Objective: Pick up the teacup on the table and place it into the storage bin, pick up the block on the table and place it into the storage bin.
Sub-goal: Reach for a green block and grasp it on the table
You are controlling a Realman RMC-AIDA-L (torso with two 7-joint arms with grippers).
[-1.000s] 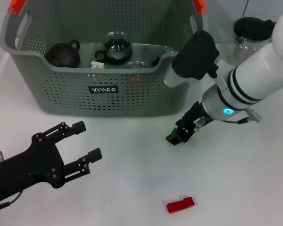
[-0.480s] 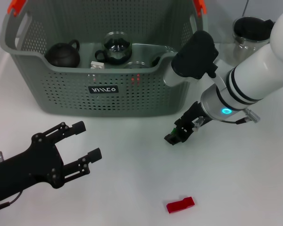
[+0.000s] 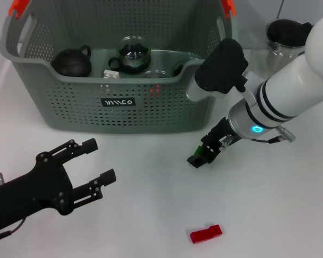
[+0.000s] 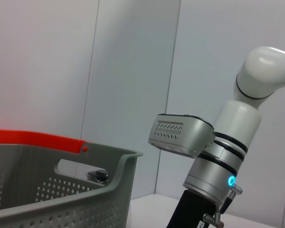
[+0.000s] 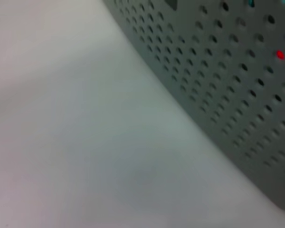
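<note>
Right tool [image 3: 198,158] low beside storage bin [image 3: 70,107]; block [image 3: 205,233] apart, nearer; grip unclear.

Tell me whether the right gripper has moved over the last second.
Yes, slightly. The right gripper has crept down the head view and towards the robot's left, away from the grey-green perforated storage bin.

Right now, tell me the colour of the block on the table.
Red; the block shows best in the head view.

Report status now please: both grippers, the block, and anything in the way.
Left gripper open, idle above table. Right gripper low beside storage bin, empty. Red block on table, untouched. Nothing between right gripper and block.
</note>
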